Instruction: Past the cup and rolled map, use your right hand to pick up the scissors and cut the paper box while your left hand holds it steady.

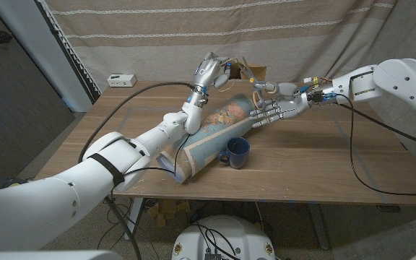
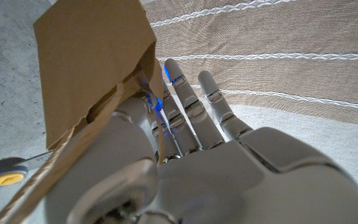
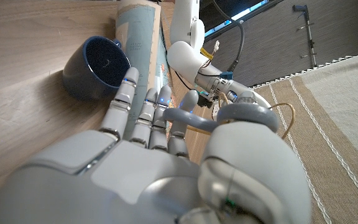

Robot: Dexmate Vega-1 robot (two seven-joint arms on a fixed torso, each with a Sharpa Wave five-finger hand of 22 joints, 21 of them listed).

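The left hand [image 1: 209,71] grips the paper box [image 1: 245,70], raised over the table's far side. Just right, the right hand [image 1: 280,108] holds the scissors [image 1: 266,85] by their loops, other fingers spread, blades apparently aimed left at the box; the closing gap decides the cut

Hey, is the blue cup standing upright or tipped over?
Standing upright. The blue cup stands upright on the table beside the rolled map; the right wrist view shows its empty inside.

Brown paper box [image 2: 92,62] raised beyond rolled map [image 1: 219,126] and blue cup [image 1: 235,152]; grey-handled scissors [image 3: 229,115], perhaps aloft.
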